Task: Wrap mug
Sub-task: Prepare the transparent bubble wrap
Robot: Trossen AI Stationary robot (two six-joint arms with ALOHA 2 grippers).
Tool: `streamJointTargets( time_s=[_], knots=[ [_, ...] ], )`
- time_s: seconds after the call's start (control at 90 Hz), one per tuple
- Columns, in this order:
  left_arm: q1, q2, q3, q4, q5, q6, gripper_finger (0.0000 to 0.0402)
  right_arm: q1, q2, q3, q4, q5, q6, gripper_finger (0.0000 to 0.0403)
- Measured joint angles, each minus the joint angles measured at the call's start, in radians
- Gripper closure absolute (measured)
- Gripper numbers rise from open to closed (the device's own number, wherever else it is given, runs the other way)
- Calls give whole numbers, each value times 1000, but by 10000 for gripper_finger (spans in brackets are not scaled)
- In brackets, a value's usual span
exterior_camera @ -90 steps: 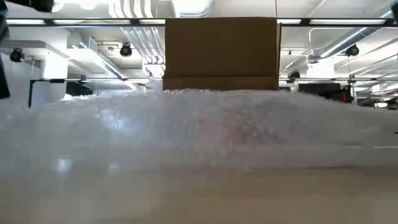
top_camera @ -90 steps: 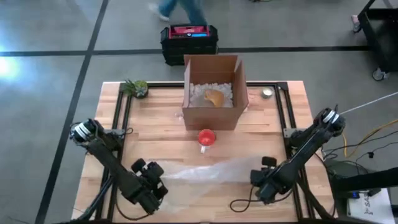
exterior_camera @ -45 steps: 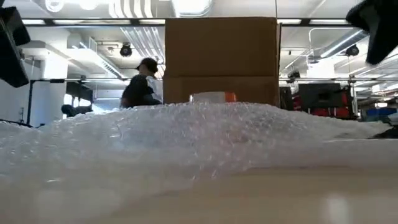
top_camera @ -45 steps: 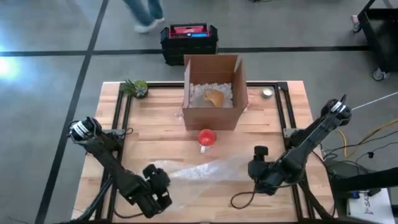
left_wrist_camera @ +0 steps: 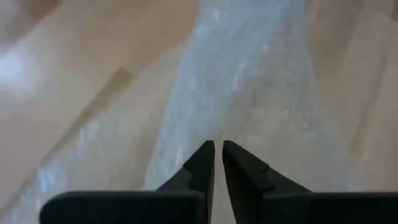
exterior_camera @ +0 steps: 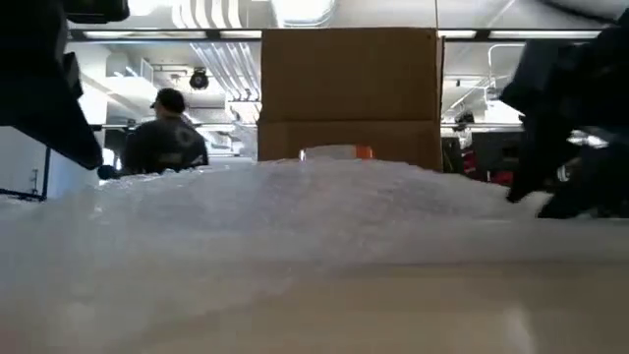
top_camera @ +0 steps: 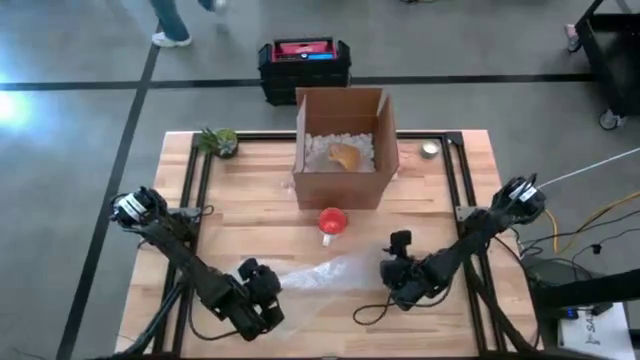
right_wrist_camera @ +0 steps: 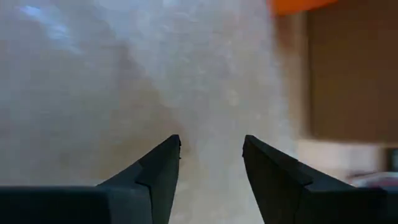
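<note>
A red mug [top_camera: 332, 221] stands on the table just in front of the cardboard box [top_camera: 343, 150]; only its rim [exterior_camera: 334, 152] shows above the wrap in the low view. A clear bubble wrap sheet [top_camera: 325, 272] lies bunched on the table nearer than the mug. My left gripper [top_camera: 268, 287] is at the sheet's left end, shut on it [left_wrist_camera: 218, 149]. My right gripper [top_camera: 388, 272] stands open at the sheet's right end, with wrap [right_wrist_camera: 205, 81] filling the view beyond its fingers [right_wrist_camera: 163, 163]. I cannot tell whether it touches the wrap. My left gripper pinches the bubble wrap's left end [left_wrist_camera: 219, 134] between its two fingers, which are almost together. The fingers come in low from the table's left and lie along the sheet. The wrap runs away from the fingertips across the table, slack and wrinkled.
The open box holds white packing fill and a tan object [top_camera: 345, 156]. A small plant [top_camera: 218, 141] sits at the far left corner and a round tin [top_camera: 429, 150] at the far right. A black-and-red case [top_camera: 304, 65] stands on the floor beyond. A person [exterior_camera: 167, 143] walks behind the table.
My left gripper has gone toward the table's right edge and my right gripper toward its left edge, so they stand closer together. The bubble wrap between them has bunched up shorter. The person behind the table has walked toward the left.
</note>
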Motion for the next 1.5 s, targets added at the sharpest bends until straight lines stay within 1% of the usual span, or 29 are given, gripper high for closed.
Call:
streamJointTargets(
  time_s=[0.067, 0.122, 0.2, 0.267, 0.3, 0.333, 0.444, 0.578, 0.644, 0.733, 0.811, 0.878, 0.978, 1.044, 1.122, 1.189, 1.3, 1.422, 1.5],
  knots=[
    [13, 0, 0, 4, -15, 29, 381, -13, 17, 2, 5, 9, -2, 265],
    [22, -1, 0, 5, -17, 53, 381, -21, 22, 2, 2, 13, 1, 285],
    [32, -2, 0, 12, -20, 82, 381, -31, 23, 2, 4, 36, -2, 328],
    [38, -2, 0, 20, -31, 96, 381, -41, 22, 2, 4, 40, -24, 374],
    [38, -2, 0, 21, -44, 101, 381, -45, 19, 2, 2, 40, -35, 388],
    [38, -2, 0, 25, -51, 107, 381, -45, 14, 2, 1, 41, -40, 394],
    [40, -2, 0, 30, -54, 117, 381, -51, -14, 5, -22, 41, -62, 394],
    [40, -3, 0, 46, -52, 117, 381, -53, -74, 67, -156, 44, -81, 401],
    [40, -4, 1, 60, -51, 117, 381, -60, -115, 107, -224, 30, -81, 402],
    [40, -10, 13, 59, -50, 120, 381, -72, -172, 156, -264, -39, -70, 402],
    [40, -21, 25, 61, -50, 121, 381, -77, -227, 194, -268, -150, -41, 403],
    [40, -31, 33, 60, -51, 123, 381, -58, -268, 220, -270, -247, -14, 403],
    [40, -37, 37, 57, -51, 141, 381, 6, -330, 253, -278, -342, 31, 403],
    [40, -37, 37, 56, -51, 154, 381, 58, -367, 270, -255, -451, 67, 403],
    [44, -37, 35, 51, -51, 159, 381, 114, -390, 263, -200, -591, 171, 403],
    [46, -37, 34, 49, -51, 159, 381, 165, -391, 238, -115, -671, 252, 403],
    [49, -37, 34, 49, -51, 164, 381, 248, -360, 172, -6, -700, 376, 403],
    [50, -37, 34, 49, -51, 163, 381, 306, -275, 88, 139, -711, 480, 403],
    [50, -37, 34, 49, -51, 161, 381, 329, -204, 62, 248, -706, 563, 403]
  ],
)
